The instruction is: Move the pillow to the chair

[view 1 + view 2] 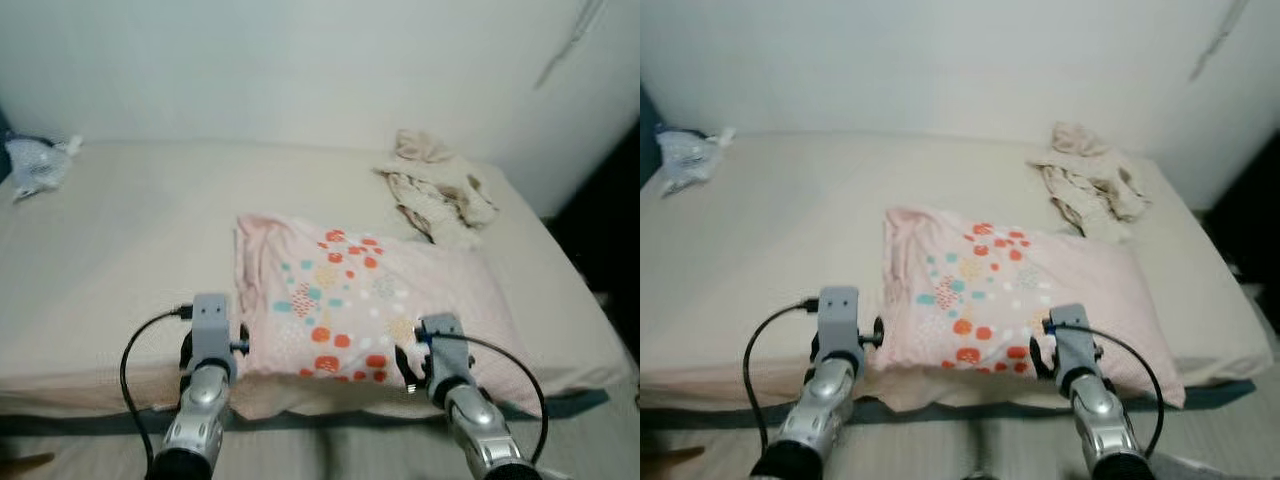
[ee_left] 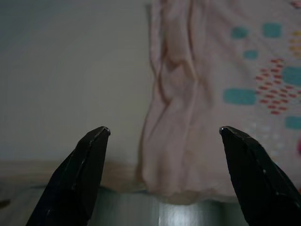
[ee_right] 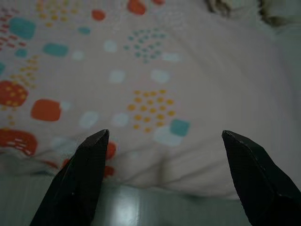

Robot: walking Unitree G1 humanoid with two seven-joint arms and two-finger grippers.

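Observation:
A pale pink pillow (image 1: 370,300) with red, teal and yellow spots lies near the bed's front edge. My left gripper (image 2: 162,134) is open at the pillow's near left corner (image 2: 169,155), its fingers astride the crumpled pink edge. My right gripper (image 3: 164,136) is open too, at the pillow's near right edge (image 3: 155,117), with the spotted cover between and beyond its fingers. Both silver wrists (image 1: 210,350) (image 1: 445,360) reach in from the foot of the bed. Neither gripper holds the pillow.
The bed (image 1: 120,250) has a beige sheet and meets a white wall behind. A crumpled cream cloth (image 1: 435,190) lies at the back right, just beyond the pillow. A pale blue bundle (image 1: 35,165) sits at the far left. A dark object stands by the bed's right side.

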